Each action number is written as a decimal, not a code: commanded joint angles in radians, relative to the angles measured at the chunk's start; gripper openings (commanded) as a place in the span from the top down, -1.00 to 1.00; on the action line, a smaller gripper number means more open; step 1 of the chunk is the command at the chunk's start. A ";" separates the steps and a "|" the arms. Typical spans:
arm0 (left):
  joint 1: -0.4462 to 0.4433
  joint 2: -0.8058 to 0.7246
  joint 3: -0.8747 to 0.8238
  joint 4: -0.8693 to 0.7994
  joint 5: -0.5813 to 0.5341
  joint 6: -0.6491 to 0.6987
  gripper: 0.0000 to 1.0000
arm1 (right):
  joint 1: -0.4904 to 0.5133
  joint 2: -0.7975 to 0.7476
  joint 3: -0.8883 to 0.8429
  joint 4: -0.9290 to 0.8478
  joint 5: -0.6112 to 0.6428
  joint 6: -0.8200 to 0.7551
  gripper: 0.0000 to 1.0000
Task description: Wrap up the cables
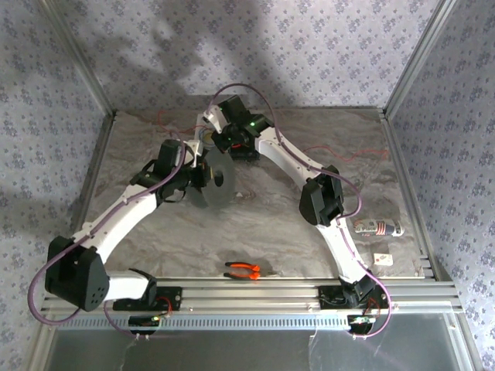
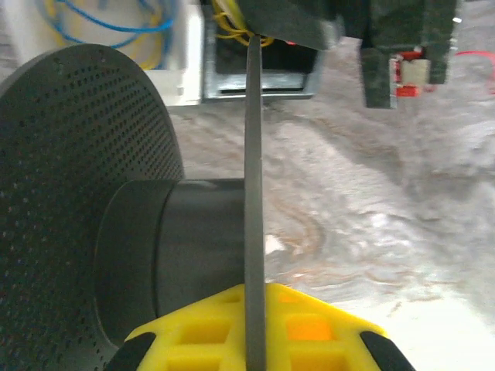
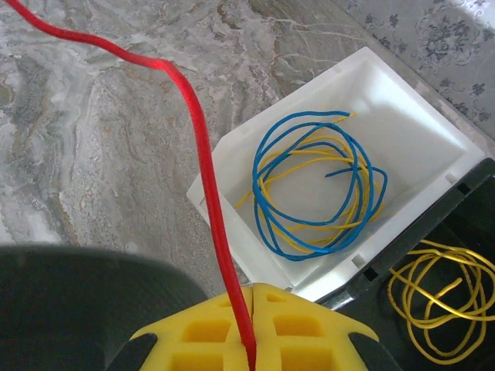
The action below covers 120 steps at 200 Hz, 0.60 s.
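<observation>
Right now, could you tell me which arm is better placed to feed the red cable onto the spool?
Probably the right: the right gripper pinches the red cable, while the left gripper is clamped on the spool.

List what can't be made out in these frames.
- Red cable: far end cut off at the top-left corner, right wrist view.
- Spool: lower hub hidden by the left gripper, left wrist view.
- Small cylinder near the right rail: too small to identify, top view.
- Black bin: mostly cut off by the right edge, right wrist view.
</observation>
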 commanded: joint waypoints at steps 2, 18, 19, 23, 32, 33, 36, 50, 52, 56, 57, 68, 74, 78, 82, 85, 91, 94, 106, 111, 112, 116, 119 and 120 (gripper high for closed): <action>-0.019 0.004 0.053 -0.204 -0.263 0.075 1.00 | 0.003 -0.037 -0.010 -0.007 -0.021 0.014 1.00; -0.019 0.019 0.066 -0.216 -0.310 0.074 1.00 | 0.002 -0.037 -0.011 -0.007 -0.021 0.014 1.00; -0.019 0.019 0.067 -0.217 -0.312 0.074 1.00 | 0.003 -0.037 -0.012 -0.007 -0.020 0.013 1.00; -0.019 0.024 0.069 -0.218 -0.323 0.073 1.00 | 0.004 -0.038 -0.013 -0.007 -0.021 0.013 1.00; -0.019 0.037 0.075 -0.220 -0.339 0.072 1.00 | 0.003 -0.037 -0.014 -0.008 -0.021 0.013 1.00; -0.019 0.038 0.076 -0.221 -0.340 0.073 1.00 | 0.003 -0.037 -0.014 -0.008 -0.021 0.013 1.00; -0.019 0.042 0.079 -0.222 -0.343 0.071 1.00 | 0.003 -0.037 -0.014 -0.009 -0.021 0.012 1.00; -0.019 0.062 0.087 -0.218 -0.358 0.070 1.00 | 0.003 -0.038 -0.017 -0.009 -0.023 0.013 1.00; -0.019 0.066 0.088 -0.216 -0.359 0.069 1.00 | 0.002 -0.037 -0.018 -0.009 -0.023 0.013 1.00; -0.019 0.072 0.089 -0.214 -0.361 0.069 1.00 | 0.003 -0.037 -0.018 -0.009 -0.023 0.013 1.00; -0.019 0.074 0.090 -0.214 -0.362 0.069 1.00 | 0.003 -0.038 -0.019 -0.009 -0.023 0.012 1.00; -0.019 0.086 0.092 -0.205 -0.370 0.070 1.00 | 0.003 -0.038 -0.020 -0.009 -0.023 0.014 1.00; -0.019 0.090 0.091 -0.199 -0.370 0.070 1.00 | 0.003 -0.038 -0.020 -0.009 -0.023 0.014 1.00; -0.019 0.094 0.091 -0.193 -0.371 0.070 1.00 | 0.002 -0.037 -0.021 -0.009 -0.023 0.013 1.00; -0.019 0.097 0.090 -0.188 -0.370 0.071 1.00 | 0.002 -0.038 -0.022 -0.009 -0.024 0.013 1.00; -0.019 0.098 0.089 -0.185 -0.371 0.070 1.00 | 0.001 -0.037 -0.022 -0.009 -0.024 0.012 1.00; -0.019 0.100 0.089 -0.182 -0.370 0.070 1.00 | 0.001 -0.037 -0.022 -0.010 -0.023 0.012 1.00; -0.019 0.101 0.090 -0.179 -0.369 0.070 1.00 | 0.001 -0.038 -0.023 -0.010 -0.023 0.012 1.00; -0.019 0.104 0.090 -0.173 -0.368 0.067 1.00 | 0.001 -0.039 -0.024 -0.011 -0.024 0.012 1.00; -0.019 0.104 0.090 -0.172 -0.370 0.068 1.00 | 0.001 -0.039 -0.023 -0.011 -0.024 0.012 1.00; -0.019 0.104 0.090 -0.172 -0.370 0.067 1.00 | 0.001 -0.039 -0.023 -0.011 -0.024 0.012 1.00; -0.019 0.106 0.091 -0.172 -0.370 0.068 1.00 | 0.001 -0.038 -0.023 -0.011 -0.024 0.012 1.00; -0.019 0.107 0.091 -0.172 -0.370 0.068 1.00 | 0.002 -0.038 -0.024 -0.011 -0.025 0.012 1.00; -0.019 0.106 0.091 -0.172 -0.370 0.068 1.00 | 0.001 -0.038 -0.025 -0.011 -0.025 0.012 1.00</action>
